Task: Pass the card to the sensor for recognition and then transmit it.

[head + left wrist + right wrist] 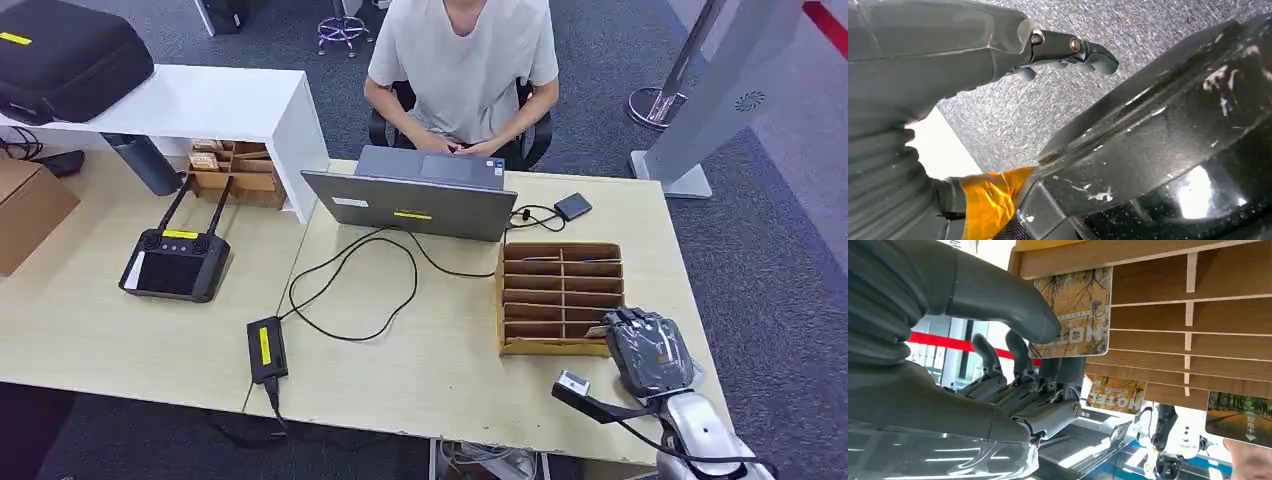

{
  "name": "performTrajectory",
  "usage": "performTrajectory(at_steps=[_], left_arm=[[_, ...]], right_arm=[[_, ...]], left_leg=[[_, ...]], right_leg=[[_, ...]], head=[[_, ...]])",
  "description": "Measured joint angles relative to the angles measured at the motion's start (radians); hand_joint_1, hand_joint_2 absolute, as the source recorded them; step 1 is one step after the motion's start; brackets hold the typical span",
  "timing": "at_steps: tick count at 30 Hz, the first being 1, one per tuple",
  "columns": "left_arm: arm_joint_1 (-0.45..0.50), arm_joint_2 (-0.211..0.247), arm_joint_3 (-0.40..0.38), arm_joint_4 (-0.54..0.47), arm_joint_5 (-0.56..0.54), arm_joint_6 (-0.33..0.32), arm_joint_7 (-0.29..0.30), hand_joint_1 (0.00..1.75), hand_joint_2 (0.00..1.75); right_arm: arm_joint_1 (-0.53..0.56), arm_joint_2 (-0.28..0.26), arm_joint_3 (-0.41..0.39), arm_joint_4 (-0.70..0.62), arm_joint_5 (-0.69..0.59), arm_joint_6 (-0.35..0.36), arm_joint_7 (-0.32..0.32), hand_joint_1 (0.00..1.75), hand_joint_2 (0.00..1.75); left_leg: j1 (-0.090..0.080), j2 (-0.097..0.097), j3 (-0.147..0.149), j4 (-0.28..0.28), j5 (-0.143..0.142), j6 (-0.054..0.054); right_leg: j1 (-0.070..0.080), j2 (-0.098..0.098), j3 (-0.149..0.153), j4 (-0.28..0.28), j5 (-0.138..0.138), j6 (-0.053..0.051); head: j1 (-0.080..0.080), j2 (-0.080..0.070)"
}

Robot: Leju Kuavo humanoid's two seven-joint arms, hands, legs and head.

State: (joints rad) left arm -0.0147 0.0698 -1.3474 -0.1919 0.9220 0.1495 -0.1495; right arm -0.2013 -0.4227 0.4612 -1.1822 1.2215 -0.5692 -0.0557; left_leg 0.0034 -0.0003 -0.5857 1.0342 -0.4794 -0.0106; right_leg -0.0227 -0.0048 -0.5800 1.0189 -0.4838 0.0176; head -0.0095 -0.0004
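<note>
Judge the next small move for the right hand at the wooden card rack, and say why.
Probably lift the card straight out of the wooden rack. In the right wrist view the right hand already has its thumb on the card's face with fingers behind it, so it seems pinched, yet the card sits partly in its slot. The grip itself is hard to confirm.

The card [1075, 310] at the wooden rack [1198, 315] carries the word "HOTEL", seen upside down. A second card [1115, 394] in a further slot shows the same "HOTEL". A third card [1238, 417] bears small Chinese characters reading "取电卡" beside an arrow.
</note>
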Motion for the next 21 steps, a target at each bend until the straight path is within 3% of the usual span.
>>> performTrajectory(at_steps=[21], left_arm=[[0.002, 0.001, 0.0, 0.0, -0.005, 0.018, -0.006, 0.0, 1.75]], right_arm=[[0.009, 0.0, -0.009, -0.013, 0.001, -0.009, -0.002, 1.75, 1.75]], left_leg=[[0.0, 0.0, 0.0, 0.0, 0.0, 0.0]], right_leg=[[0.0, 0.0, 0.0, 0.0, 0.0, 0.0]], head=[[0.0, 0.0]])
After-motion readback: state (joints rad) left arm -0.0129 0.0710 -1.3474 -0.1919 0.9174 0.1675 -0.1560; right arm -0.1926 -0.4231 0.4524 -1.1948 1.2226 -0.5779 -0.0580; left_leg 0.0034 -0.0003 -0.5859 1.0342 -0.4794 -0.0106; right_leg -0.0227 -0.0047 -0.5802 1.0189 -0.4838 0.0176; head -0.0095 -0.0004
